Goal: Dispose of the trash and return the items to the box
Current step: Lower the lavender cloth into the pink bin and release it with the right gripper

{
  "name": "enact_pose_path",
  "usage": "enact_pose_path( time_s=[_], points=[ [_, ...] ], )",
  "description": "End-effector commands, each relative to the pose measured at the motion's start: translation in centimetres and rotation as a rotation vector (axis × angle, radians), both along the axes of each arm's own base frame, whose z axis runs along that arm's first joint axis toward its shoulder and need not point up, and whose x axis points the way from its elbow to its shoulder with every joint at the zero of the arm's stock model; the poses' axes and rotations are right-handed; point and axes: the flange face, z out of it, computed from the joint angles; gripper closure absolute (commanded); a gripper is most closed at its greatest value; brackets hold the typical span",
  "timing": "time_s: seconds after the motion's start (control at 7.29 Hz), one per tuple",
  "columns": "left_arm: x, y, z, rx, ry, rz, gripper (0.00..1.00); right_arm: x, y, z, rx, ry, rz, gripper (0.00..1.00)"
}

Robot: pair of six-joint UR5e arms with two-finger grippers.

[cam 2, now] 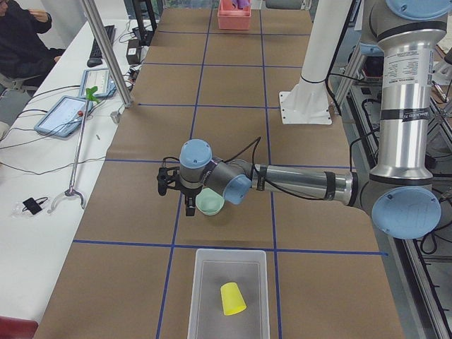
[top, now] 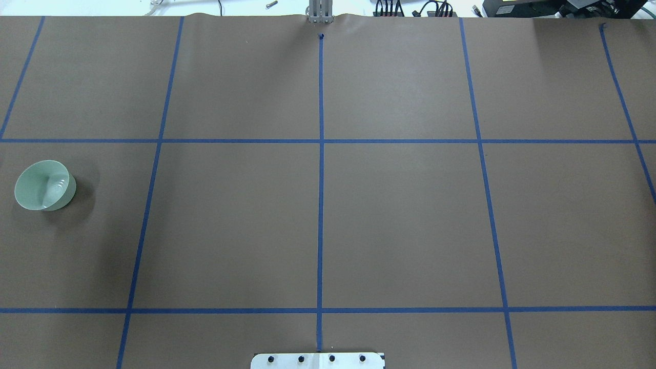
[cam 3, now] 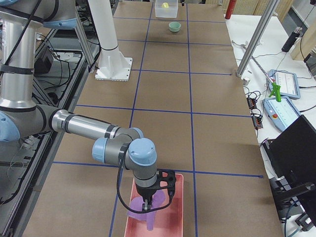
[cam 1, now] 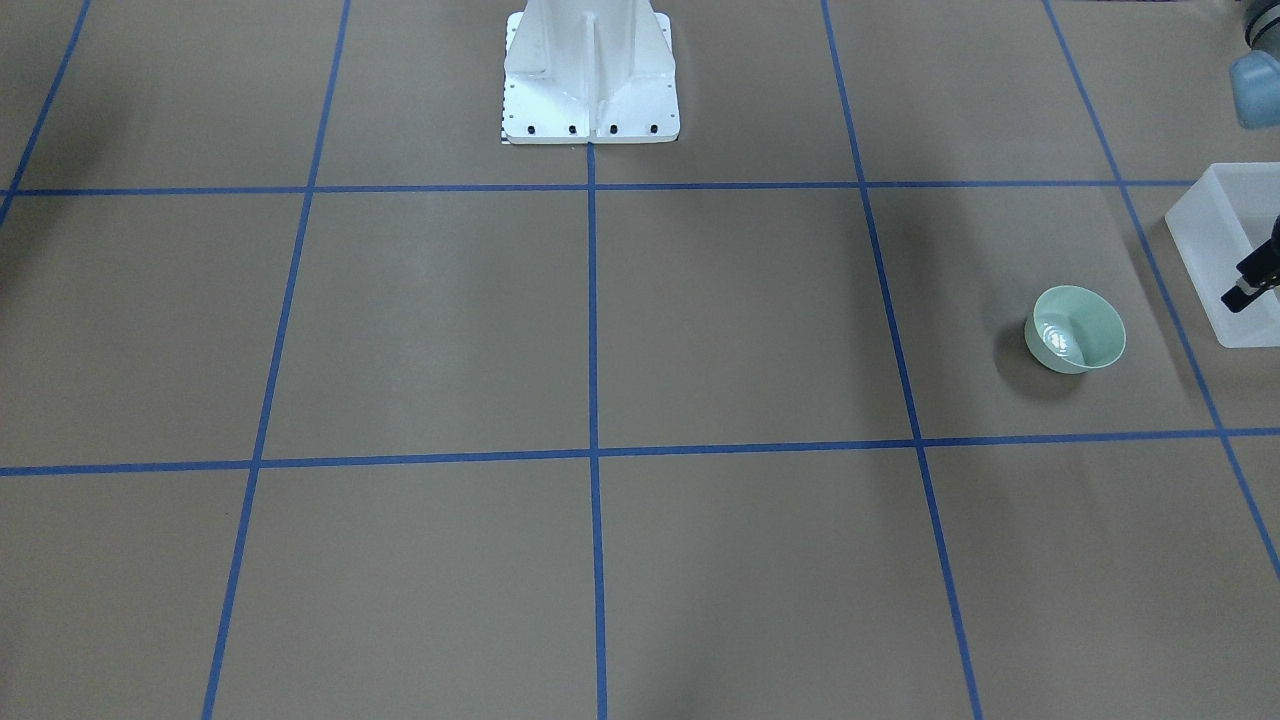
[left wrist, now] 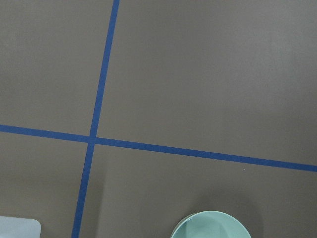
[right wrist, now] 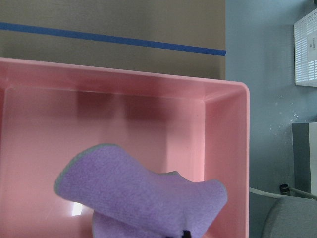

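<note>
The mint-green bowl (cam 1: 1075,328) stands upright on the table, also in the overhead view (top: 45,185) and at the bottom of the left wrist view (left wrist: 210,225). The yellow cup (cam 2: 232,299) lies in the frosted-white box (cam 2: 205,296). My left gripper (cam 2: 176,196) hovers just beside the bowl. Only one fingertip (cam 1: 1250,285) shows in front of the box (cam 1: 1215,230), so I cannot tell its state. My right gripper (cam 3: 147,205) hangs over the pink tray (cam 3: 175,217), shut on the purple cloth (right wrist: 138,198).
The white robot base (cam 1: 590,90) stands at mid table. The pink tray (right wrist: 228,148) sits at the table's end on my right, its far wall close to the table edge. A person sits by tablets on a side table (cam 2: 70,113).
</note>
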Motion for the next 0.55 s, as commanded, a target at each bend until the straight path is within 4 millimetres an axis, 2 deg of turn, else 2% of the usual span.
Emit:
enact_pose_path(
  time_s=[0.0,0.14,0.41],
  points=[
    [1.1,0.3,0.8,-0.006,-0.001,0.021,0.02,0.4,-1.6,3.7,0.017,0.008,0.004,0.34],
    [1.5,0.3,1.3,-0.012,-0.004,0.029,0.02,0.4,-1.9,3.2,0.027,0.008,0.009,0.00],
    [2.8,0.8,4.4,-0.016,-0.031,0.009,0.02,0.2,-4.3,-1.2,0.111,-0.071,0.023,0.00]
  ],
)
